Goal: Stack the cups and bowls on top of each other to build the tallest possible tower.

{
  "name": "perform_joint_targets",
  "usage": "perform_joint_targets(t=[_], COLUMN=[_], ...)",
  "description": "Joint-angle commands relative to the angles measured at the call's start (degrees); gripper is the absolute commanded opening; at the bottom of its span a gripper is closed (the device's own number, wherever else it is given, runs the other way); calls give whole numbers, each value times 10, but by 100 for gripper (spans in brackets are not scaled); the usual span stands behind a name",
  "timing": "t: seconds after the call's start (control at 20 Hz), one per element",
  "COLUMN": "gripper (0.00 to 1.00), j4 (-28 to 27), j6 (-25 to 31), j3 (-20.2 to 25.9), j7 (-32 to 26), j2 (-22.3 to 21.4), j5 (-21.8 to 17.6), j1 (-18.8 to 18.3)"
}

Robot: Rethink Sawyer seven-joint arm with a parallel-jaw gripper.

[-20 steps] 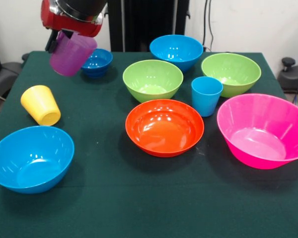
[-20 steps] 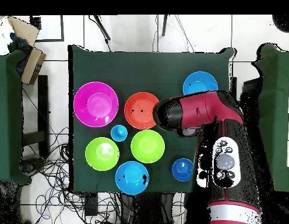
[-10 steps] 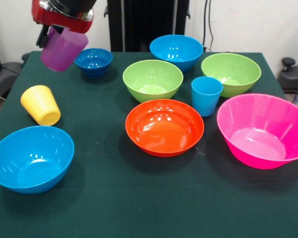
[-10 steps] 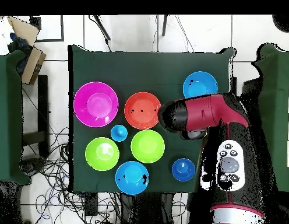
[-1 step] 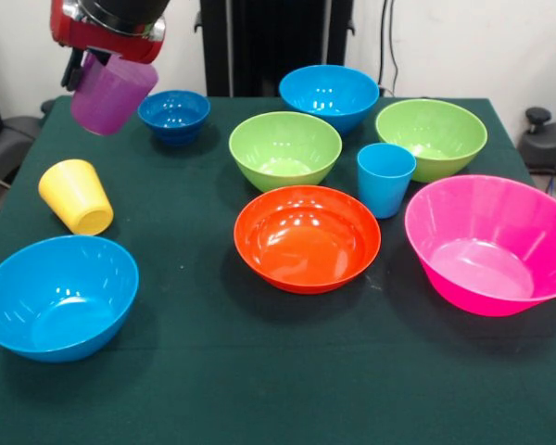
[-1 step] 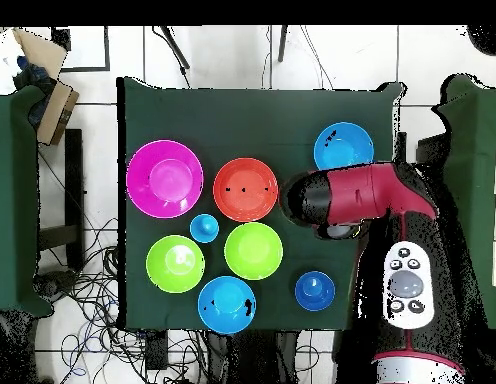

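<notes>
So the end effector [image 5: 100, 69] is clamped on the purple cup [image 5: 111, 93] by its rim; light, slick plastic, probably slips if squeezed loosely.

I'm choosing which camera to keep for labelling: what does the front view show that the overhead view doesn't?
Only the front view shows the purple cup held tilted in the gripper above the table, and the yellow cup. Only the overhead view shows the arm, which covers both cups. Both show all seven bowls, including the orange bowl, and the blue cup.
</notes>
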Motion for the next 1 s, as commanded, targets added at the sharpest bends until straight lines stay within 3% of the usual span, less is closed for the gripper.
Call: perform_joint_targets(t=[0.05, 0.45, 1.0], gripper=[0, 0, 0], j4=[19, 26, 30], j6=[-35, -41, -42], j3=[78, 103, 109], j7=[-76, -68, -64], j2=[20, 28, 24], j5=[29, 52, 46], j1=[-25, -47, -50])
